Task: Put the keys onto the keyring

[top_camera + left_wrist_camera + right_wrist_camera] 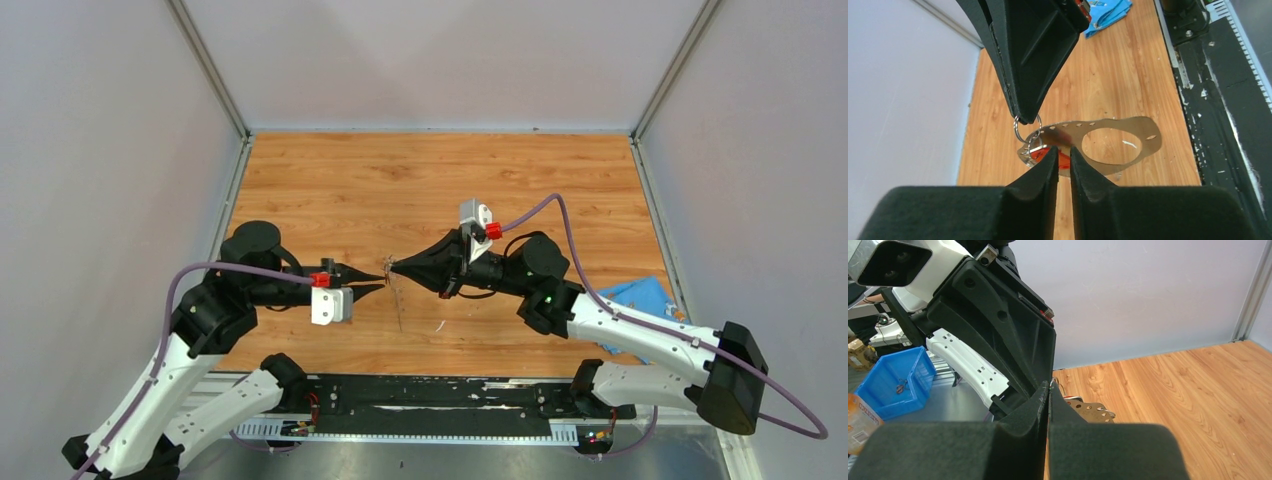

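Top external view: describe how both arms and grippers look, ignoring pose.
Both the left arm and right arm have white links, black rounded joints and a purple cable with a red plug. The left gripper and right gripper are black, tapering to points.

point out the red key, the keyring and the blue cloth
red key (pixel 1064 160): left wrist view, on its red plastic head
keyring (pixel 1148 147): left wrist view, on the flat grey band right of its hole
blue cloth (pixel 645 295): top external view, on the middle of the cloth
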You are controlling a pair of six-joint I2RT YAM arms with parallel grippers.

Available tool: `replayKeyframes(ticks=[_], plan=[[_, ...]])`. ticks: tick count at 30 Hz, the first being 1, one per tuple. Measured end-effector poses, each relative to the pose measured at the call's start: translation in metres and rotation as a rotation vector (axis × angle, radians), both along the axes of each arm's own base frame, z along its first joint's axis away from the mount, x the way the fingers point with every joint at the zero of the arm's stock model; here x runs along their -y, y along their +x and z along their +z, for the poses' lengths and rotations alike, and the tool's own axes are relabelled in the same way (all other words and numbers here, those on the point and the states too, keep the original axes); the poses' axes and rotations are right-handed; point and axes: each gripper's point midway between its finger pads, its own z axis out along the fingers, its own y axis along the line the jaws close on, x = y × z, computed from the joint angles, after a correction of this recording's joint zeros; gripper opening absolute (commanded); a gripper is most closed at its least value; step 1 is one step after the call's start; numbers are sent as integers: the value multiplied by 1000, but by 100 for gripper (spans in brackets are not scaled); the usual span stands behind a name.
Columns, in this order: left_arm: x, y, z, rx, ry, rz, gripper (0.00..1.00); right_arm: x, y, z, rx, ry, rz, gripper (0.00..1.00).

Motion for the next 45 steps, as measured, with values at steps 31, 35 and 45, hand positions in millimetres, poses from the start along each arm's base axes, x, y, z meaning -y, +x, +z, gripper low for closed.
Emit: replayKeyframes(ticks=[31,35,45], plan=[[-6,17,15,-93,-85,171,32,3,-4,1,9,-5,10,0],[-3,18,12,-108,-76,163,29,1,-5,-1,9,-12,20,0],[2,16,8,-132,-68,137,14,0,-4,-3,7,-17,24,0]])
